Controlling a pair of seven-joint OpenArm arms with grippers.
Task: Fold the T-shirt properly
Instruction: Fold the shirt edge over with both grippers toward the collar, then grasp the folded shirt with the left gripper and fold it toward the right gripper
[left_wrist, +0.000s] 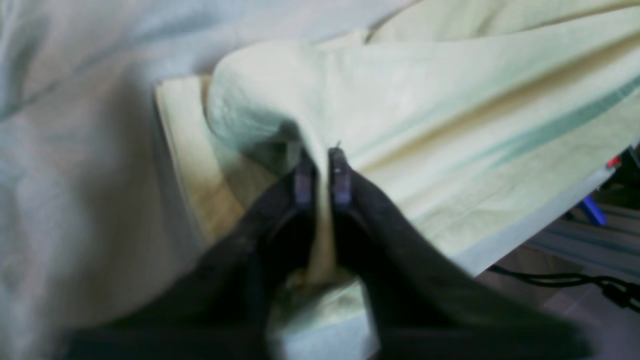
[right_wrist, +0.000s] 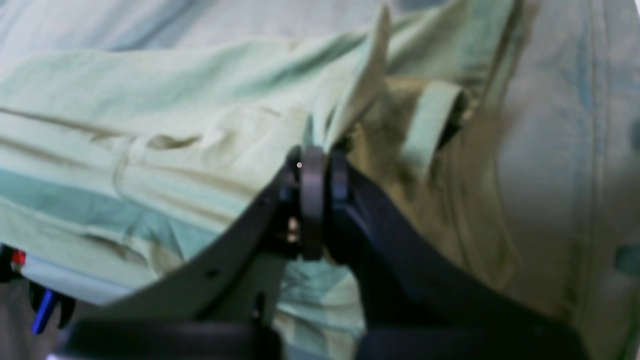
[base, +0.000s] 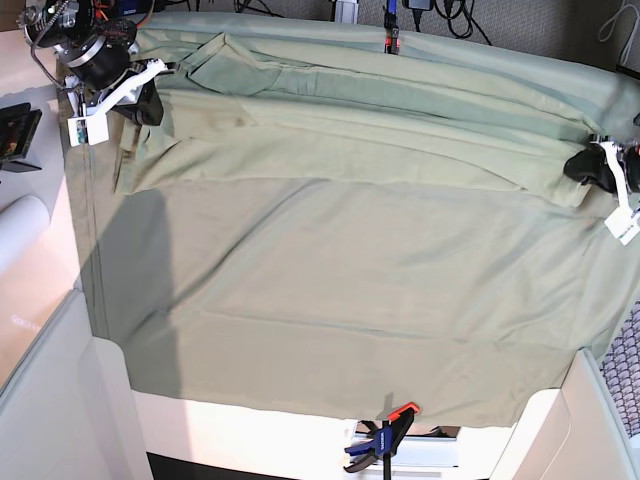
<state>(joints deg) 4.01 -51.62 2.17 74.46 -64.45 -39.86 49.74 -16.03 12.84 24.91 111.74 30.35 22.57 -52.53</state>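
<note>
The pale sage-green short-sleeved cotton T-shirt (base: 350, 140) lies stretched in a long band across the upper part of the base view, on top of the larger flat green cloth (base: 340, 310) that covers the bench and hangs over its near edge, where a blue and orange clamp (base: 385, 438) pins it at the bottom centre. The left claw (left_wrist: 322, 172) sits at the right edge of the base view; in its wrist view the two dark fingers stand slightly apart with a fold of the shirt running up between them, and I cannot tell whether they pinch it. The right claw (right_wrist: 315, 172) is at the upper left of the base view, its fingers pressed tight together on a bunched edge of the shirt beside a ribbed band (right_wrist: 430, 120)
</note>
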